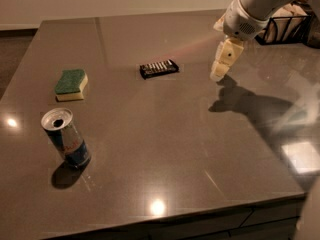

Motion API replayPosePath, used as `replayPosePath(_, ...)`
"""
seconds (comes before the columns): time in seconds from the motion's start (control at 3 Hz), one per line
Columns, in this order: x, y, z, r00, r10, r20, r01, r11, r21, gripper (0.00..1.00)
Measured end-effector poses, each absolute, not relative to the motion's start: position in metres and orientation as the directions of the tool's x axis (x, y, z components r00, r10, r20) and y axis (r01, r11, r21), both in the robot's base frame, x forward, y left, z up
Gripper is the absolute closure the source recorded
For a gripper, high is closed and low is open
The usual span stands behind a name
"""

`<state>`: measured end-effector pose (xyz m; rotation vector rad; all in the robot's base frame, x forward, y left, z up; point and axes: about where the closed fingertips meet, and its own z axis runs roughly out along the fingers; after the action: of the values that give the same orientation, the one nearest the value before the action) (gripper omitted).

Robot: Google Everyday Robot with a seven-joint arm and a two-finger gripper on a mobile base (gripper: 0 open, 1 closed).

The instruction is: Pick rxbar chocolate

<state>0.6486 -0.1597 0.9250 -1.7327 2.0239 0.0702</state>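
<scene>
The rxbar chocolate is a small flat black bar with a row of pale stripes. It lies on the grey-brown table, a little back of its middle. My gripper hangs from the white arm at the upper right. Its cream fingers point down toward the table, to the right of the bar and apart from it. It holds nothing that I can see.
A green-and-yellow sponge lies at the left. An opened blue and silver can stands at the front left. A black wire basket sits at the back right corner. The table's front edge runs along the bottom.
</scene>
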Motion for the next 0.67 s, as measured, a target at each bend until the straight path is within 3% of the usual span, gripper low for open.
replayPosePath(0.67,0.686,-0.135,0.904,-0.165,-0.863,-0.478,-0.938,0.286,-0.193,0.0)
